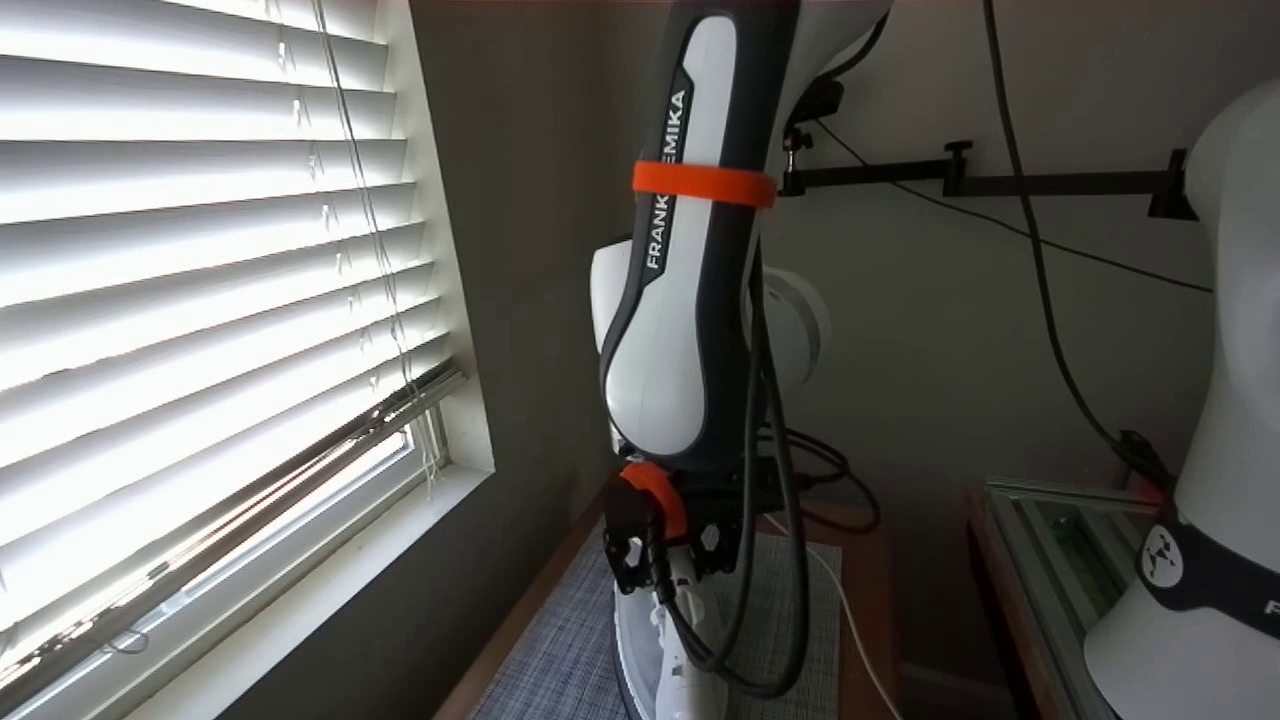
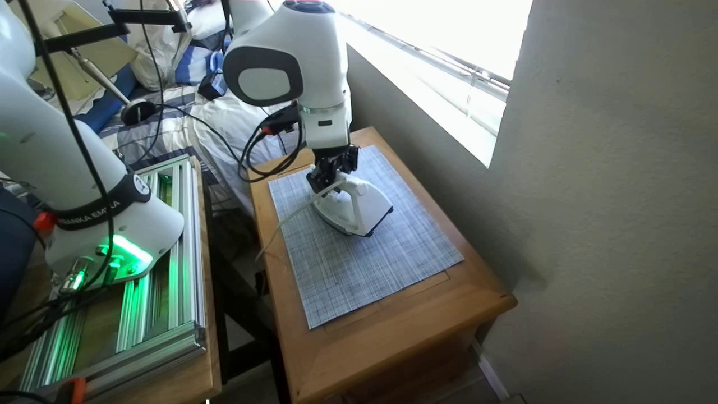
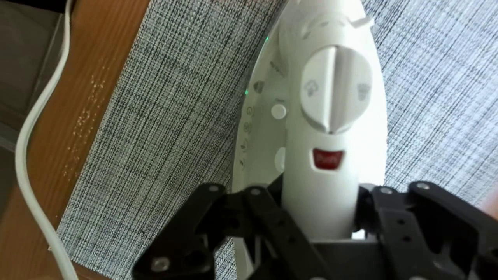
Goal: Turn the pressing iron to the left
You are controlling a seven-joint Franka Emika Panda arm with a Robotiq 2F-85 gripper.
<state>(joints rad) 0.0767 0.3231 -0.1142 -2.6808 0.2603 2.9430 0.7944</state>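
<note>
In an exterior view we see daylight glaring through the blinds [image 1: 200, 260] against a dim wall [image 1: 930, 380]; in an exterior view the window [image 2: 449, 22] burns out to white, and green light [image 2: 133, 255] glows on the robot base [image 2: 143, 224]. In the wrist view, we find one flank of the pressing iron [image 3: 317, 140] washed out.

Bare mat [image 2: 370, 275] leaves room beside the iron [image 2: 354, 207]; a cord [image 3: 22, 155] crosses one edge.

Brown wooden table [image 2: 404, 340], rectangular woven mat [image 2: 381, 269], mottled grey, flat across much of the top
</note>
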